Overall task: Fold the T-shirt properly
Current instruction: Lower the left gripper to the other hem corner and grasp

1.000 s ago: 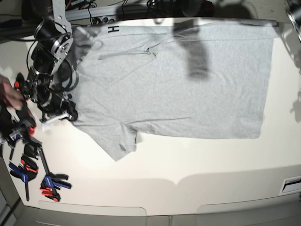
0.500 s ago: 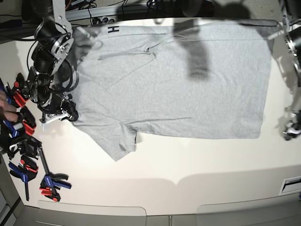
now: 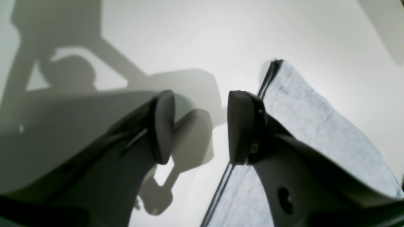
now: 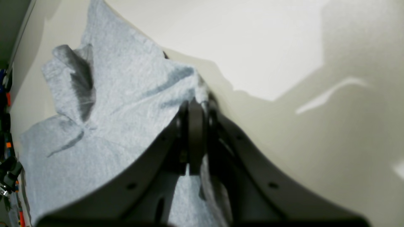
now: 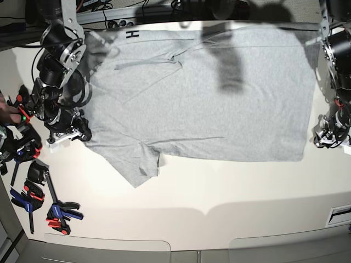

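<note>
The light grey T-shirt (image 5: 208, 93) lies spread flat on the white table (image 5: 219, 186), with a dark letter H (image 5: 131, 34) showing at its far left edge. In the base view my right gripper (image 5: 70, 132) sits at the shirt's left edge by the near sleeve. The right wrist view shows that gripper (image 4: 197, 104) shut on a pinch of the T-shirt (image 4: 120, 104). My left gripper (image 5: 328, 138) is at the right, just off the hem's near corner. In the left wrist view it (image 3: 200, 129) stands open over bare table, one finger (image 3: 241, 126) above the T-shirt's edge (image 3: 303, 119).
Several blue, red and black spring clamps (image 5: 38, 192) lie at the table's left edge, beside the right arm (image 5: 57, 66). Cables and a rail (image 5: 109, 13) run behind the far edge. The table's front edge (image 5: 192, 249) is near.
My left arm has come in at the right and dropped beside the hem's near corner, its jaws widening. A hand at the far left has drawn back. The right arm has stayed put.
</note>
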Tool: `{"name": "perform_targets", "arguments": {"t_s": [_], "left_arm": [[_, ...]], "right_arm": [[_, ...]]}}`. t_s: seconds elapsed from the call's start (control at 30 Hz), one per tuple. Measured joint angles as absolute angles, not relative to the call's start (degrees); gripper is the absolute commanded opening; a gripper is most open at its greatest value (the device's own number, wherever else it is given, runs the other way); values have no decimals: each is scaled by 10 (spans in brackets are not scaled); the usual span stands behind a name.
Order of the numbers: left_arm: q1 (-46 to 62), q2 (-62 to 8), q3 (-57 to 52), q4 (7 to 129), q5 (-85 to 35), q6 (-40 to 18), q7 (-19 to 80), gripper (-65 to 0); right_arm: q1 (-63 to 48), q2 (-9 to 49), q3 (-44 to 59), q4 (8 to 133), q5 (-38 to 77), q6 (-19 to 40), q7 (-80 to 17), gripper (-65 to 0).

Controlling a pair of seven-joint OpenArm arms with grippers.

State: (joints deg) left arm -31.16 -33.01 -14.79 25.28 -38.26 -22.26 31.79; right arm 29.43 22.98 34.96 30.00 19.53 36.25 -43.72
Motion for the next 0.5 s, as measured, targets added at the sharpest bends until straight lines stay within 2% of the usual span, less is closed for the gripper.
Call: {"name": "perform_targets", "arguments": {"t_s": [0.23, 0.5], "left_arm": [[-318, -317, -148, 252, -400, -223, 322, -394], [-333, -269, -149, 252, -402, -232, 326, -394]], "right_arm": [[294, 230, 349, 300, 195, 362, -437, -650], [295, 230, 349, 300, 195, 362, -437, -650]]}}
